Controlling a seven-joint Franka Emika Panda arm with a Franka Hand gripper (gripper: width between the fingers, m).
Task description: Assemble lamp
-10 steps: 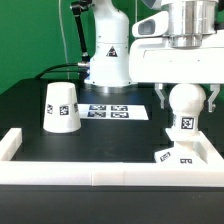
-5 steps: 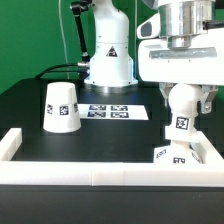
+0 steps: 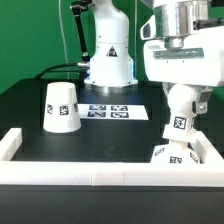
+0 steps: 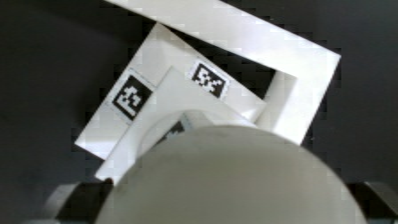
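While the gripper (image 3: 183, 100) clamps the bulb (image 3: 181, 116) over the base (image 3: 172, 155), the shade (image 3: 61, 106) stands well apart, near the marker board (image 3: 112, 112).

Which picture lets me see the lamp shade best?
The exterior view. The shade stands there whole on the table, wide end down, with a tag on its side, far from the gripper. The wrist view does not show the shade at all: the bulb fills its lower middle.
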